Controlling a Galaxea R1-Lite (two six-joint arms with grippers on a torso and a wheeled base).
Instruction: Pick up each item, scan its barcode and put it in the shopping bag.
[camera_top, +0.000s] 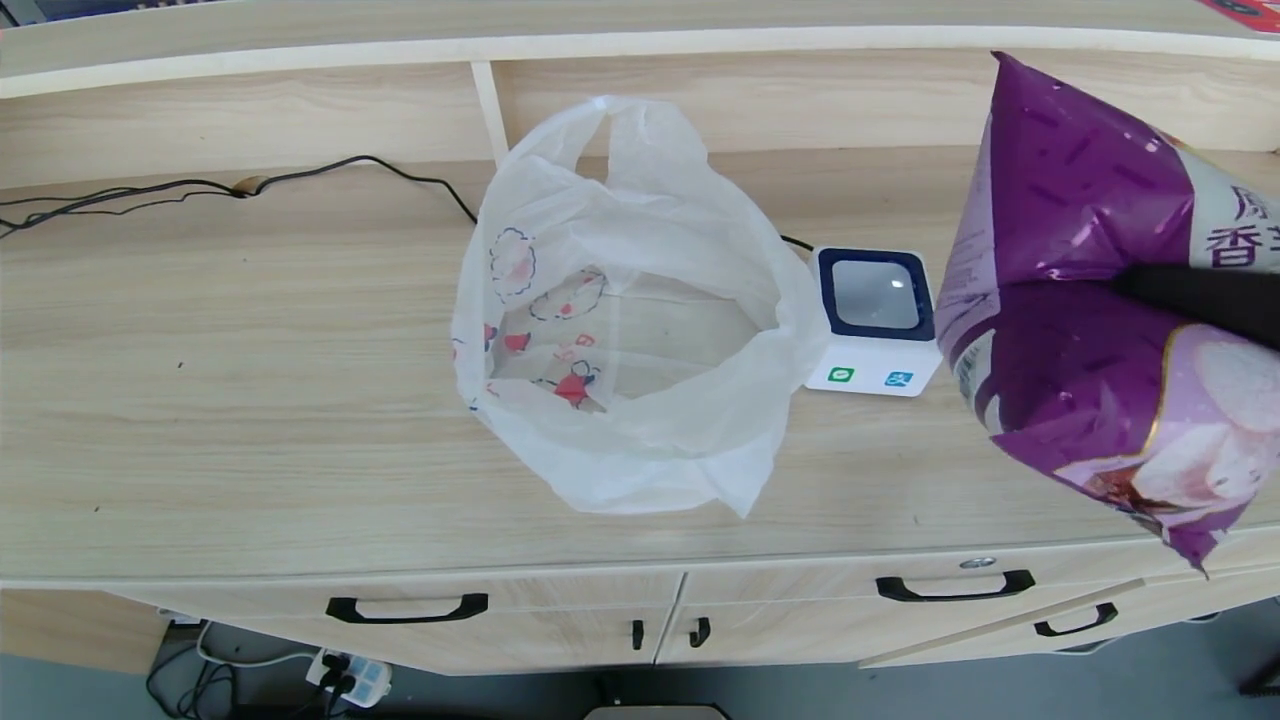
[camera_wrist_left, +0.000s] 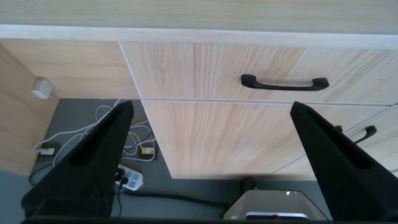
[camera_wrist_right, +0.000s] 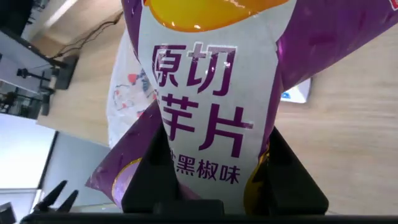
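Two widely spread fingers mark the left gripper (camera_wrist_left: 211, 106), holding nothing, low before the drawer fronts (camera_wrist_left: 249, 62) under the counter (camera_top: 250, 400) that carries the shopping bag (camera_top: 620, 300); the shopping bag stands with its mouth open; just right of it sits the white scanner (camera_top: 875, 320); farther right of the shopping bag, raised above the counter, the purple snack bag (camera_top: 1080, 300) hangs pinched between the fingers of the right gripper (camera_wrist_right: 214, 130).

Pale wooden counter (camera_top: 250, 400), drawers (camera_top: 560, 605), grey floor (camera_top: 480, 695)
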